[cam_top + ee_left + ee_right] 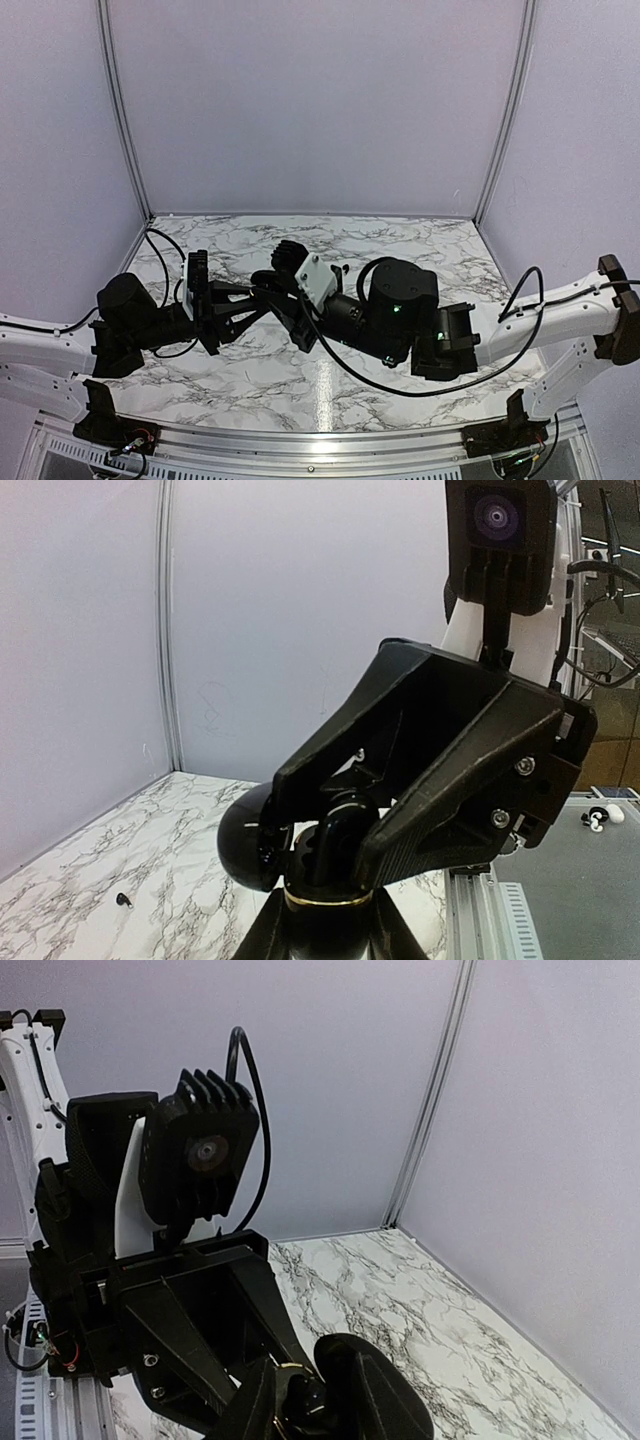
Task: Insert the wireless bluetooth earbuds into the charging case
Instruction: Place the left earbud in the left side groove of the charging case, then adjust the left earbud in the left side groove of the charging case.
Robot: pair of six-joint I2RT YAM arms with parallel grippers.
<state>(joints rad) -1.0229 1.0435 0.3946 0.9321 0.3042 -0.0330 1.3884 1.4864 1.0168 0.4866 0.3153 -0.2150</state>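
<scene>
Closest to the left wrist camera, the left gripper [328, 928] is clamped tight on the base of a glossy, gold-banded black rounded lump [248, 848], one finger on either side of the band. Whether that lump is a container with anything inside, I cannot tell, since fingers cover its top. The right gripper [322, 845] comes at it from the opposite side, nose to nose with the left one. Its fingers stand a narrow way apart around the upper part of the lump, and whether they grip it I cannot tell. One tiny black earbud [123, 900] lies by itself on the marble table [420, 245], well apart from both grippers and over toward the back wall. The pale charging case I cannot pick out in any view. Past the metal rail [478, 920] at the table's near edge, some small white rounded bits [598, 818] sit on a grey surface, too small to tell what they are. Seen from above, the two arms reach in high from either side with their forearms almost level over the marble. They meet a little left of the table's centre, the left arm short and bunched, the right arm stretched long across the table.
</scene>
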